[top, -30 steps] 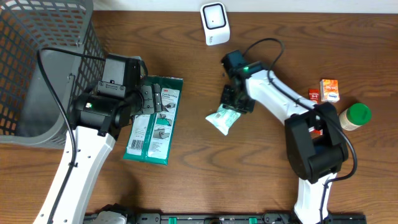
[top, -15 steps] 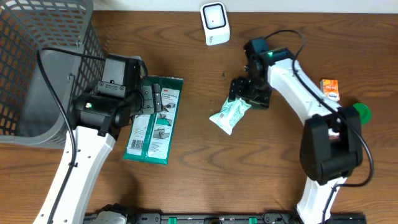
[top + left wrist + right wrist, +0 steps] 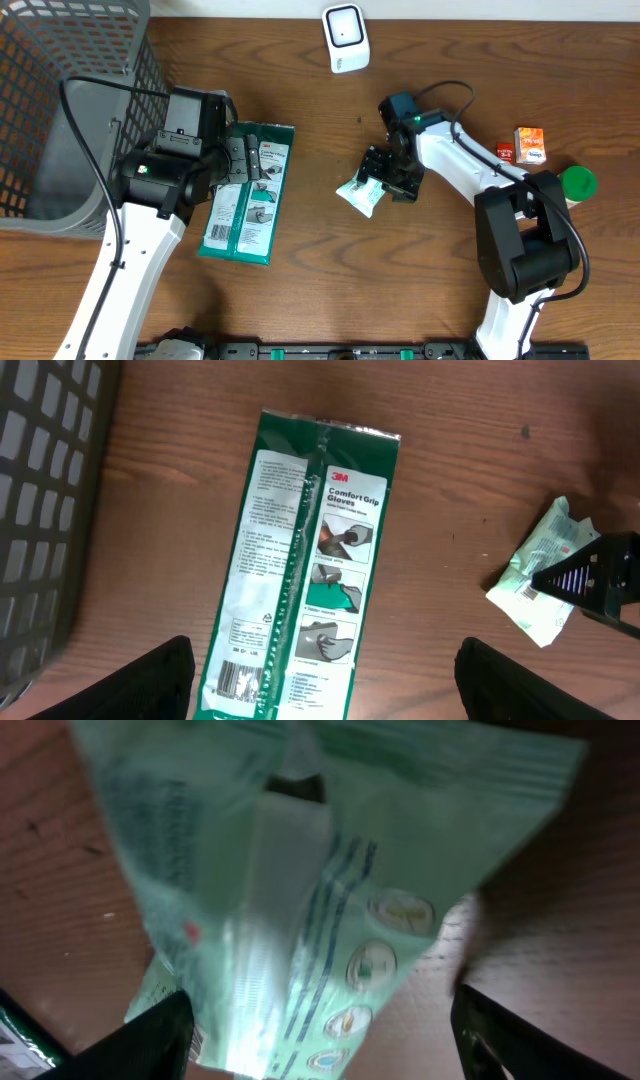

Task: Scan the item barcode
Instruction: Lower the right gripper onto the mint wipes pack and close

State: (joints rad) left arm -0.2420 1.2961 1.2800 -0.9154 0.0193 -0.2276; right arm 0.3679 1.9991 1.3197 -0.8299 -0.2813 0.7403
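A pale green wipes packet (image 3: 360, 193) lies flat on the wooden table. My right gripper (image 3: 386, 174) hovers over its right end, open. In the right wrist view the packet (image 3: 300, 890) fills the space between the two fingers of the right gripper (image 3: 320, 1045), with a gap on the right side. A green 3M gloves package (image 3: 248, 195) lies left of centre. My left gripper (image 3: 238, 162) hangs open above it with nothing held. Its barcode (image 3: 236, 678) shows near the left gripper (image 3: 335, 690). The white scanner (image 3: 345, 37) stands at the back.
A grey mesh basket (image 3: 60, 90) fills the back left corner. At the right edge stand an orange box (image 3: 530, 143), a small red box (image 3: 505, 152) and a green-lidded jar (image 3: 577, 182).
My right gripper opened and let the wipes packet go. The arm swung right, then came back left over the packet, which shifted only slightly. The left arm has not moved.
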